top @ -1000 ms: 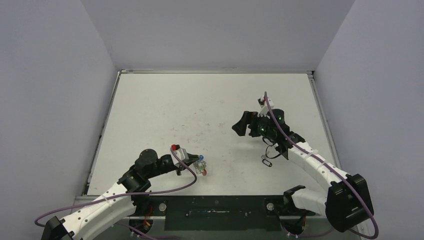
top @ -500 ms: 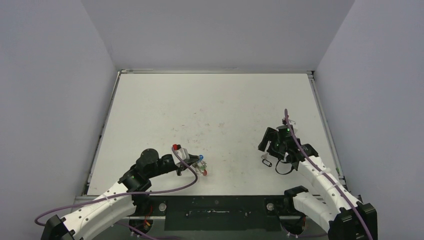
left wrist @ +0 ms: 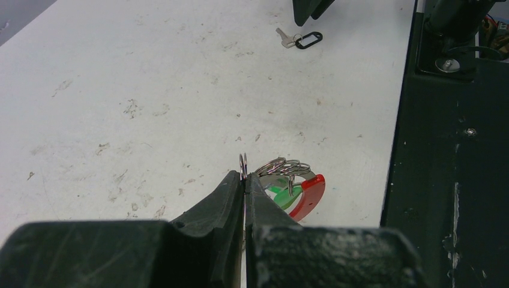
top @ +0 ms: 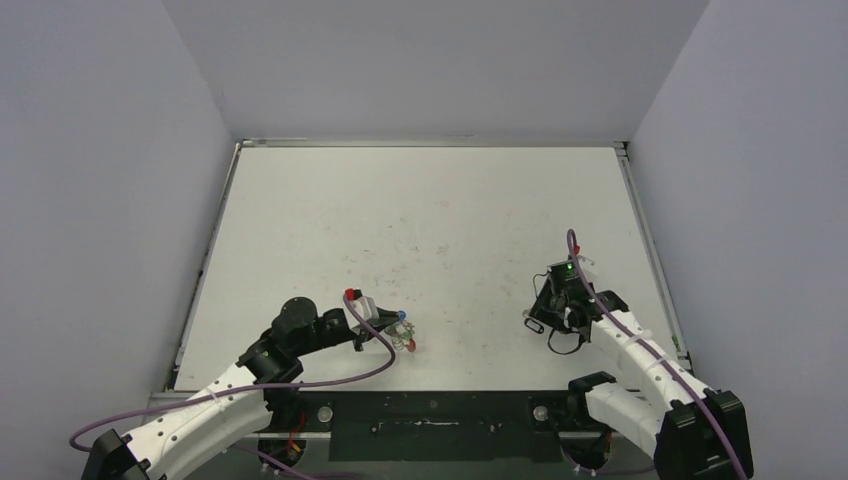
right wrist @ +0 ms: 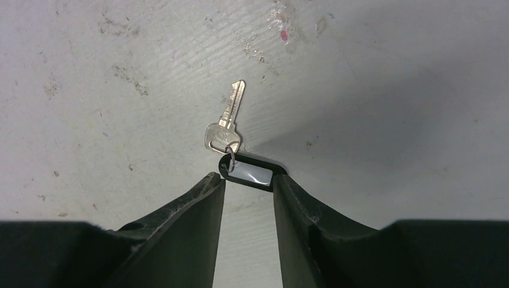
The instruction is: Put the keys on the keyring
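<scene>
My left gripper (left wrist: 244,179) is shut on a thin silver ring of the keyring (left wrist: 307,193), whose silvery coils and red section lie just beyond the fingertips. A green plastic piece hangs among the coils. In the top view the left gripper (top: 385,323) holds this bundle (top: 404,333) near the front edge. A silver key (right wrist: 227,123) on a black oval tag (right wrist: 252,173) lies flat on the table. My right gripper (right wrist: 247,180) stands over it, open with a narrowed gap. Its right fingertip (right wrist: 282,183) touches the tag's end.
The white table (top: 420,220) is scuffed and walled in by grey panels. A black base plate (left wrist: 456,150) runs along the near edge, just beside the keyring. The tagged key (left wrist: 298,39) also shows far off in the left wrist view.
The right arm has swung back toward the near right and come down over the tagged key, and its jaws have narrowed. The left arm and its hold are unchanged.
</scene>
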### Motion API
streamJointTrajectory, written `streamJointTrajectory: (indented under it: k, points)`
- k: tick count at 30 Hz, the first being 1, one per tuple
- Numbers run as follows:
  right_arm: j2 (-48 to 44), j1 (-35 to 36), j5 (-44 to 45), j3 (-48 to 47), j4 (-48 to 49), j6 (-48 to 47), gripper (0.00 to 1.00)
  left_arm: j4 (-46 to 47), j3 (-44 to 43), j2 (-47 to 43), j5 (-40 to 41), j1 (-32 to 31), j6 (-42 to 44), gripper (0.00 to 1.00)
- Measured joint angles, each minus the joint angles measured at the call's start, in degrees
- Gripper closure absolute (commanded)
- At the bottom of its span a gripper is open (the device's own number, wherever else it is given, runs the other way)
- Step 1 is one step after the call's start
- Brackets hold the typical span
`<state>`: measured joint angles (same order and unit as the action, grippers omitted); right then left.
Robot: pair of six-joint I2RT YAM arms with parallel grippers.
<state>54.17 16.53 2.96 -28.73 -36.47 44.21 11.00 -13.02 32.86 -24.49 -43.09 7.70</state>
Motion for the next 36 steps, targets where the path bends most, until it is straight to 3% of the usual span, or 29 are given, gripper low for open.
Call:
streamJointTrajectory:
  k: [5,17,21,24,36]
  points:
    - [5.0,-0.1,-1.1,0.0,2.5,-0.2,0.71,0.0,0.0,0.0,-0.2,0.0,0.0,1.00]
    - [9.0,-0.5,-3.7,0.0,6.6,-1.5,0.74,0.0,0.0,0.0,-0.4,0.0,0.1,1.00]
    - [10.9,-0.5,-5.0,0.0,7.2,-2.2,0.93,0.0,0.0,0.0,-0.4,0.0,0.1,1.00]
    - [11.5,-0.5,-5.7,-0.1,7.4,-2.7,0.99,0.0,0.0,0.0,-0.4,0.0,0.1,1.00]
    - [8.9,-0.8,-4.4,-6.1,3.4,-8.6,1.00,0.0,0.0,0.0,-0.9,0.0,0.2,1.00]
